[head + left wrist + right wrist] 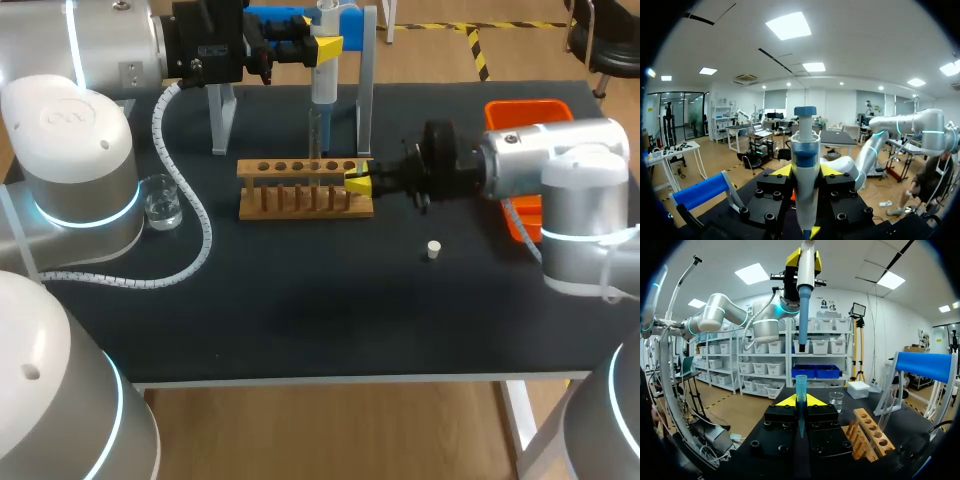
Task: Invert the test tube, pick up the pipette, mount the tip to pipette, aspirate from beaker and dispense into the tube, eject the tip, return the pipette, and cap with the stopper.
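From the head view we see the pipette (pixel 325 72), white-bodied with a greyish shaft, hanging upright over the far side of the wooden rack (pixel 305 190). Our left tool (pixel 327 46) has closed its fingers on the pipette's upper body, in front of the blue-topped stand (pixel 222 118). Our right tool (pixel 357 183) lies low at the rack's right end with its yellow tips drawn close together. What they pinch is too small to make out here. The dark counter (pixel 300 320) also carries a clear beaker (pixel 160 202) at the left, a small white stopper (pixel 433 249) lying alone, and an orange bin (pixel 525 108) behind our right arm.

In the left wrist view the pipette (pixel 805 165) stands between the fingers of the left tool (pixel 806 172), clamped from both sides. Its blue cap shows at the top, and the stand's blue bar (pixel 702 190) lies beside it.

In the right wrist view a translucent blue tip (pixel 801 390) stands upright, and the right tool (pixel 801 401) has its fingers pressed against both sides of it. The pipette (pixel 803 305) hangs straight above the tip, clearly apart from it, in the left tool (pixel 803 260). Beside our tool, the rack (pixel 867 437) holds a clear tube (pixel 886 410) that leans a little. The beaker (pixel 836 401) sits ahead on the counter (pixel 905 426), and the stand (pixel 922 365) rises beyond the rack.
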Motion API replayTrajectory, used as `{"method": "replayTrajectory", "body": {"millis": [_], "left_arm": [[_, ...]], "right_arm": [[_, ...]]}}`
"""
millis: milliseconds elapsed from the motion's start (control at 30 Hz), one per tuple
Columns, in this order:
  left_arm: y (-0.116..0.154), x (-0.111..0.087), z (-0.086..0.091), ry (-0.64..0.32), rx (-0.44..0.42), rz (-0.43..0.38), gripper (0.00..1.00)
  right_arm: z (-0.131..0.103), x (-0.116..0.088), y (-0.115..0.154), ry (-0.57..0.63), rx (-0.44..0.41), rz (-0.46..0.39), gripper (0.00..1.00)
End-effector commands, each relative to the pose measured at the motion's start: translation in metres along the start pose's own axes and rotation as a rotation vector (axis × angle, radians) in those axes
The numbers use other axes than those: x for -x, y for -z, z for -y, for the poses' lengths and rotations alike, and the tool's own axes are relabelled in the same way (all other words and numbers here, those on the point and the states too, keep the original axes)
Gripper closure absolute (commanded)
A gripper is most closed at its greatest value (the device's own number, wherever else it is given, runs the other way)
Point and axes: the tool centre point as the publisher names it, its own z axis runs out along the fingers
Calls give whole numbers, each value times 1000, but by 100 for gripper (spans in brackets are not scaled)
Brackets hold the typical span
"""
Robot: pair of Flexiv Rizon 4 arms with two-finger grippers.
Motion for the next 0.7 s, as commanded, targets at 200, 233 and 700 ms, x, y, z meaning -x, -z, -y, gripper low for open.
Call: {"method": "replayTrajectory", "body": {"millis": [200,233,700], "left_arm": [[1,0,1,1,1,-1,100],[1,0,1,1,1,-1,100],[1,0,1,1,1,-1,100]], "right_arm": [[3,7,-22,2,6,-11,100],[3,7,-23,2,6,-12,100],[1,6,-39,0,-1,-29,100]]}}
